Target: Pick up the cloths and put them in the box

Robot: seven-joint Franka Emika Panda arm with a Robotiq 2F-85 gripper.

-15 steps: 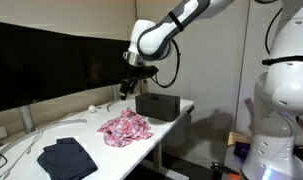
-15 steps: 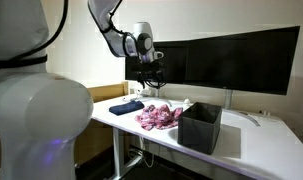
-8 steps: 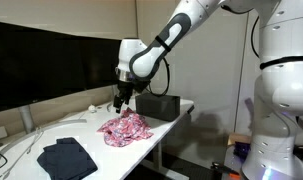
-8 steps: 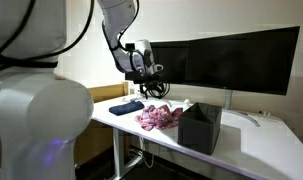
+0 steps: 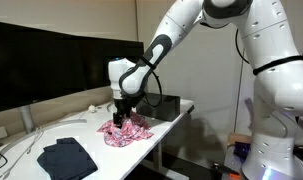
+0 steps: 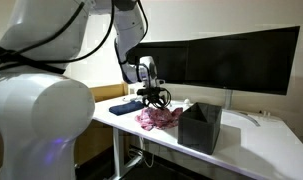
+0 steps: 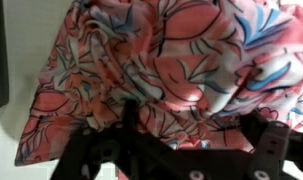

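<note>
**Both pieces still out as the tool (image 5: 118, 119) drops onto the floral cloth (image 5: 129, 131)**

Within the last second the arm has come almost straight down, and the tool now sits right on the floral cloth's folds. In the wrist view its fingers (image 7: 127, 130) stand apart with fabric bunched between them, nothing clamped yet. The dark cloth (image 5: 66, 157) lies well away from the tool on the tabletop (image 5: 49, 128), and the box is just behind it. I'd judge the grasp is about to begin.

The pink-red cloth (image 7: 161, 70) is soft, wrinkled fabric with a printed pattern. The dark cloth (image 5: 67, 157) looks matt. The box (image 6: 200, 130) is matt dark, the table (image 5: 76, 128) smooth white, the arm shell (image 5: 181, 25) glossy
</note>
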